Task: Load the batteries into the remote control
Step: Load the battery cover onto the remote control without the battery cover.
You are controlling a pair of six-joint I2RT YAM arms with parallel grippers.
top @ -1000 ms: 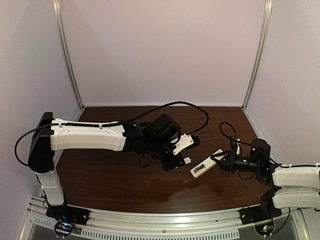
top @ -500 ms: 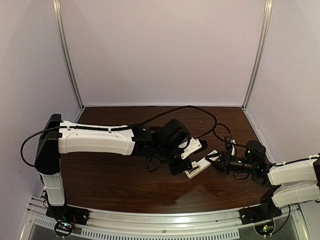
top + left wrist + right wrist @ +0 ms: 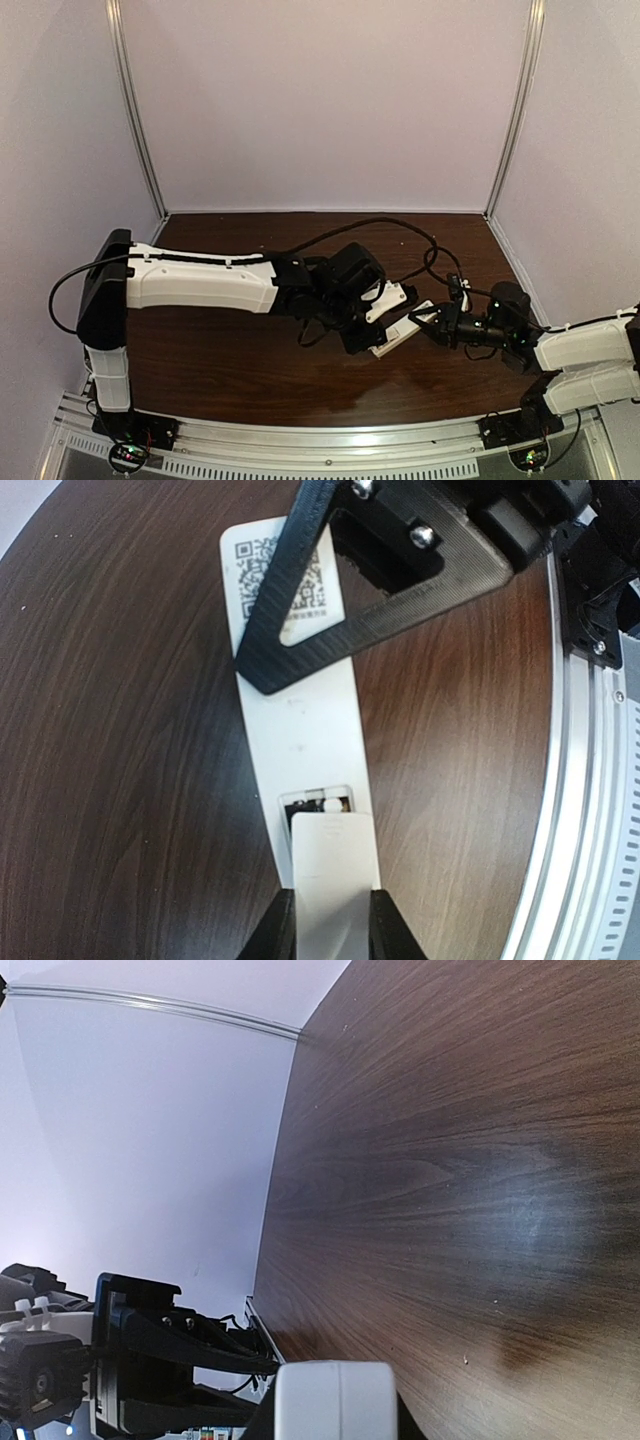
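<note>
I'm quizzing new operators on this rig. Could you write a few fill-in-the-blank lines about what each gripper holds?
1. The left gripper pinches a small flat white ___.
2. The right gripper is shut on one end of the ___.
3. The sticker near that end bears a ___ code.
Missing words: cover; remote; QR.

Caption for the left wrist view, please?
Left gripper holds the white cover over the battery recess of the remote control; right gripper clamps its far end.
</note>
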